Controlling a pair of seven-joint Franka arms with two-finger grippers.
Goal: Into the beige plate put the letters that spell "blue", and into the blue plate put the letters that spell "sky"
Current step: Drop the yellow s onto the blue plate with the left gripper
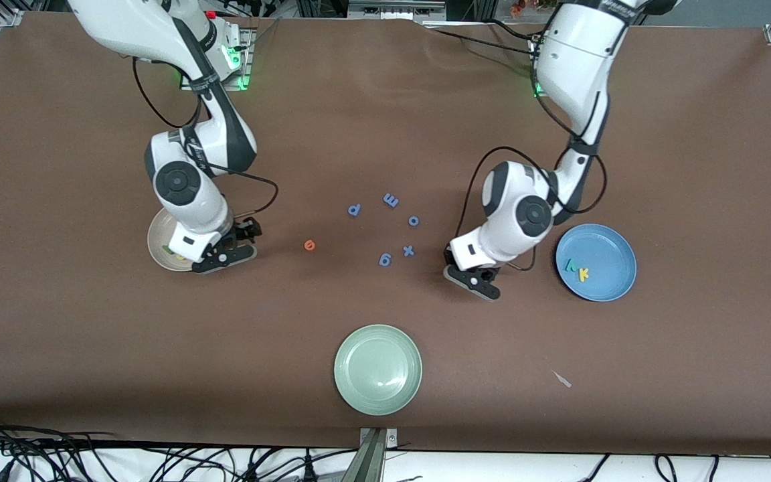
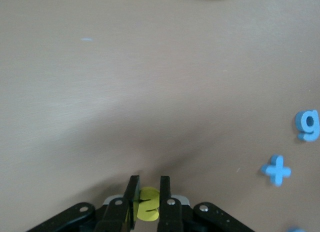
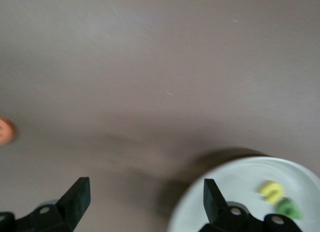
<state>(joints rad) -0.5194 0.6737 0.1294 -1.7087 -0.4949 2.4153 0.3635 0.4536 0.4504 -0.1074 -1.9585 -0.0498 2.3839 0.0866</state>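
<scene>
From the front, the round cream-beige plastic plate (image 1: 158,244) sits half hidden under the right gripper (image 1: 225,256), with a green foam letter (image 1: 167,250) and a yellow foam letter (image 1: 180,257) just showing in it by the gripper. The round medium-blue plastic plate (image 1: 596,262) lies just beside the left gripper (image 1: 476,281), toward the left arm's end of the worktop (image 1: 385,120); it holds a teal foam "y" (image 1: 571,266) close beside a yellow foam "k" (image 1: 583,273). The pale green round plate (image 1: 378,369) sits nearer the camera than both grippers. Between the grippers lie the orange foam "e" (image 1: 309,246) and five all-blue foam letters (image 1: 385,227). A small pale scrap (image 1: 562,379) lies near the green plate.

The left wrist view shows what the front hides: the left gripper (image 2: 148,189) has its fingers (image 2: 132,192) closed tight on a yellow foam "s" (image 2: 148,204). Ahead of them is bare worktop (image 2: 125,91); off to one side lie a blue "g" (image 2: 307,125) and a blue cross-shaped letter (image 2: 276,170).

In the right wrist view the right gripper (image 3: 145,197) has its fingers (image 3: 77,194) spread wide apart, holding nothing. The beige plate (image 3: 215,212) lies under one finger, holding the yellow letter (image 3: 271,191) and the green one (image 3: 288,208) close beside it. The orange "e" (image 3: 6,130) sits well apart at the edge of this view.
</scene>
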